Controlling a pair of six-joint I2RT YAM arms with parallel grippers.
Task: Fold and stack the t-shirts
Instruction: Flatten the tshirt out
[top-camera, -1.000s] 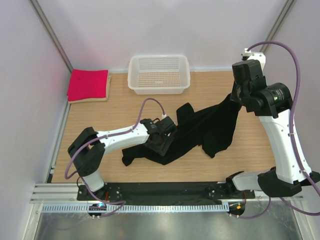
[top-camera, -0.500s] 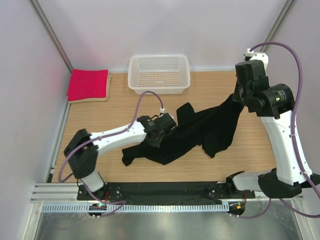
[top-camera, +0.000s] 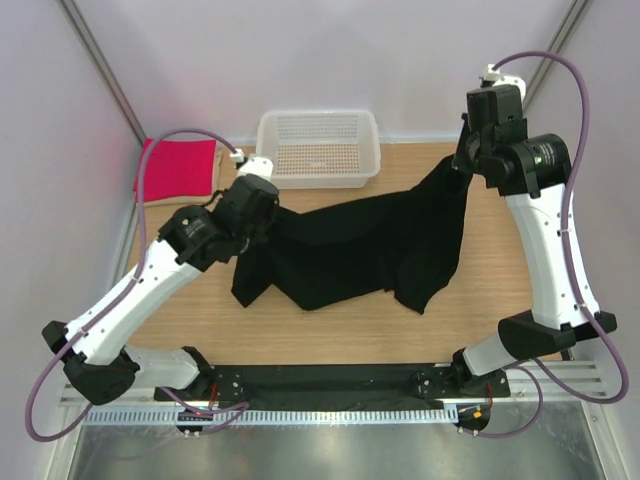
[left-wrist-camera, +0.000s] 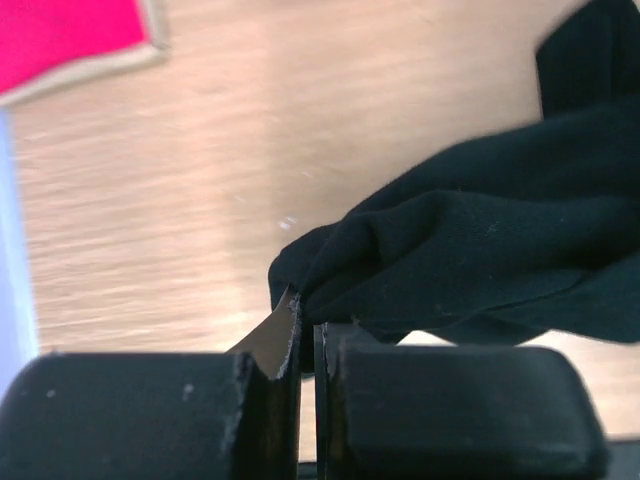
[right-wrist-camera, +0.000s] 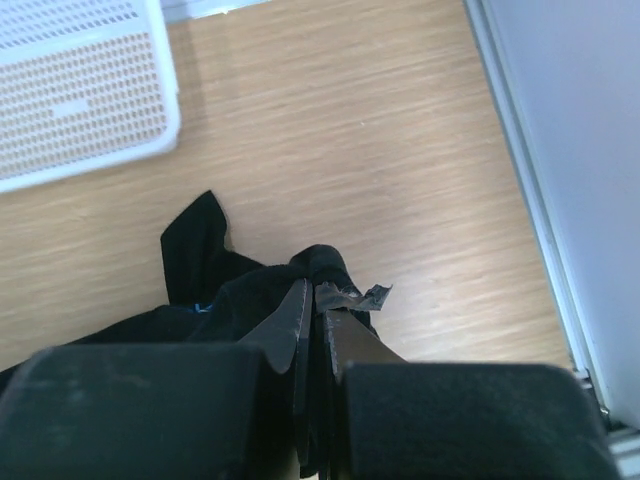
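The black t-shirt (top-camera: 350, 245) hangs stretched between both grippers above the table. My left gripper (top-camera: 262, 215) is shut on its left end, and the left wrist view shows the cloth (left-wrist-camera: 480, 270) pinched at the left gripper's tips (left-wrist-camera: 308, 315). My right gripper (top-camera: 462, 160) is shut on the right end, where the right gripper's tips (right-wrist-camera: 318, 295) clamp a bunched fold of the shirt (right-wrist-camera: 230, 290) near a tiny blue mark (right-wrist-camera: 200, 308). The pink-red t-shirt (top-camera: 180, 168) lies folded on the beige one (top-camera: 175, 198) at the back left corner.
A white mesh basket (top-camera: 318, 116) stands at the back centre against the wall. The left arm reaches up past the folded stack. Bare wooden table (top-camera: 500, 290) lies under and in front of the hanging shirt. Walls close in on both sides.
The left gripper shut on the black shirt and rose toward the back left, pulling it off the table and taut. The right gripper moved slightly farther back, still holding.
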